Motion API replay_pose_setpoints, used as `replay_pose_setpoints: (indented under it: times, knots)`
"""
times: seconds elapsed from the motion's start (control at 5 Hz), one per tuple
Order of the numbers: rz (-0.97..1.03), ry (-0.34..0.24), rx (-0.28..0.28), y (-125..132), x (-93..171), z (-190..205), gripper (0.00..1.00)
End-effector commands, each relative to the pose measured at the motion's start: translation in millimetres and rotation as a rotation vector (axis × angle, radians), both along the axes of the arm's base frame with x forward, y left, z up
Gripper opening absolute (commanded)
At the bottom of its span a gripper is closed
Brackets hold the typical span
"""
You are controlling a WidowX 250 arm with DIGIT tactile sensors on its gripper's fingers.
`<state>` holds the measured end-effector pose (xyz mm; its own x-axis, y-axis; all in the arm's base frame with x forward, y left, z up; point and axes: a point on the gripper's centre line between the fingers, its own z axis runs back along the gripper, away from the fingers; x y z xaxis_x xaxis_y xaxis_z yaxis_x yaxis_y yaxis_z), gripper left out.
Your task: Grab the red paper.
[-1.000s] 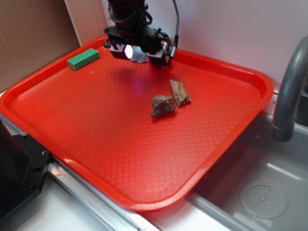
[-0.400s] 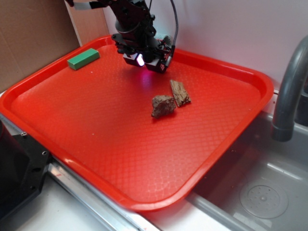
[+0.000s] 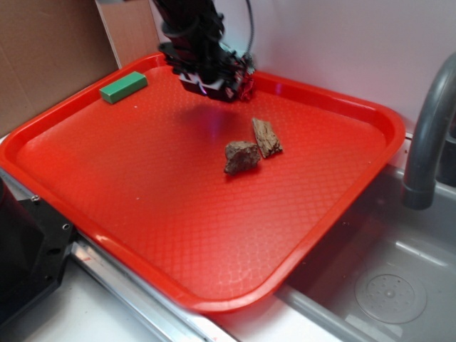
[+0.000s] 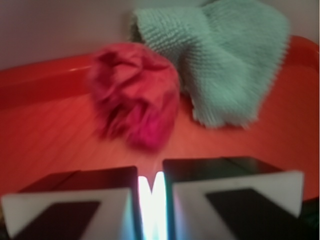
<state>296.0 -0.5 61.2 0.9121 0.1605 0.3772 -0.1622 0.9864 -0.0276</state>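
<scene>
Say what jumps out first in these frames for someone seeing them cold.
The big red tray fills the exterior view, the arm's pincer low over its far edge and two brown chunks mid-tray. In the wrist view the red paper sits just ahead of the pincer, whose fingers are nearly together, with a pale blue-green cloth beside it on the right. A green block lies near the tray's far-left rim.
</scene>
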Motion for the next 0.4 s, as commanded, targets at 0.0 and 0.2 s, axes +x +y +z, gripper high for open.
replay_pose_setpoints:
  times: [0.0,0.2]
  knots:
    - [0.032,-0.047,0.018,-10.5,8.8,35.7,1.00]
    - [0.041,-0.058,0.022,-3.6,36.8,11.5,1.00]
